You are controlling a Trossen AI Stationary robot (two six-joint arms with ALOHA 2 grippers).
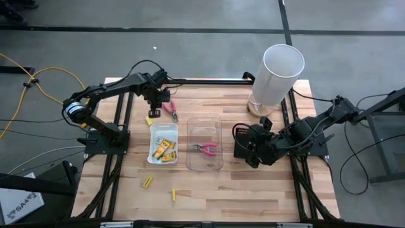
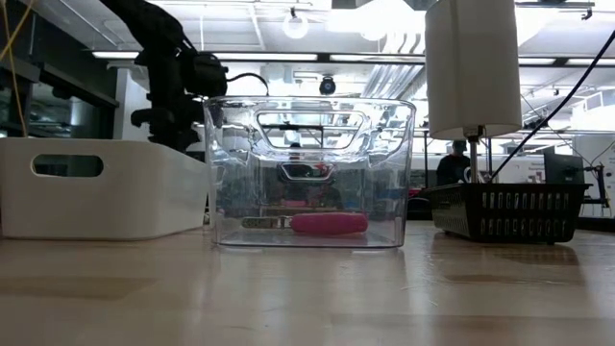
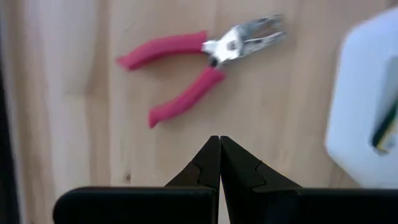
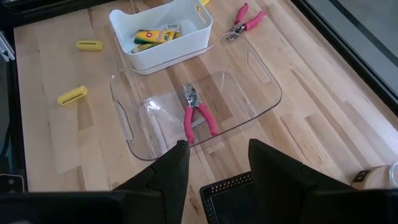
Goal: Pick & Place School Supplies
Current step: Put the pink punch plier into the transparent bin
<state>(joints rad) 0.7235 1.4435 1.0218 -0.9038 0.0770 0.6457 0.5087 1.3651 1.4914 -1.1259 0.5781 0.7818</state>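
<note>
Item: pink-handled pliers (image 3: pixel 199 68), small, loose on the bare bench (image 1: pixel 253 190) between the white tray (image 1: pixel 162 143) and the far edge. Handles are splayed apart, the metal nose is nearly shut. Judged stiff and fairly light; the steel nose is likely slick, the coated handles likely grippy. The best hold is judged to be across the pivot or over one handle close to it, since a grip at a handle tip would probably let the tool swing.

Left gripper (image 3: pixel 219 144): poised directly over this item, fingers pressed together, nothing held. It would have to be spread before any pick.

Second pliers (image 4: pixel 196 115): already lying flat in the clear tray (image 4: pixel 261 74), handles apart.

Yellow boxes (image 4: pixel 152 35): stored in the white tray; cardboard is assumed, light and crushable, to be taken across the flat faces.

Yellow sticks (image 4: pixel 73 94): loose on the bench near the front edge, small and light, possibly prone to rolling.

Right gripper (image 4: pixel 214 158): held beside the clear tray, fingers spread, empty.
</note>
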